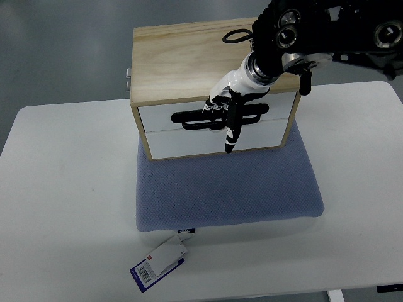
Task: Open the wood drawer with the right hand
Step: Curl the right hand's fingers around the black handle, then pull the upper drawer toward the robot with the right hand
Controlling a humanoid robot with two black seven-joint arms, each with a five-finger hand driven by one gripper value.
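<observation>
A light wood box (182, 63) with two white drawer fronts stands on a blue-grey pad (227, 189). The upper drawer (157, 117) carries a black slotted handle (189, 118), and the lower drawer (182, 142) sits shut beneath it. Both drawers look flush with the box. My right hand (220, 116) reaches in from the upper right over the box top. Its white fingers (214, 108) curl onto the middle of the handle, while one black-tipped digit (229, 135) points down across the lower drawer front.
The pad lies on a white table (63, 189). A blue and white tag (160, 263) hangs off the pad's front edge. A black cable loop on my right wrist shows over the box top, and a small metal fitting (128, 78) sticks out at the box's left side.
</observation>
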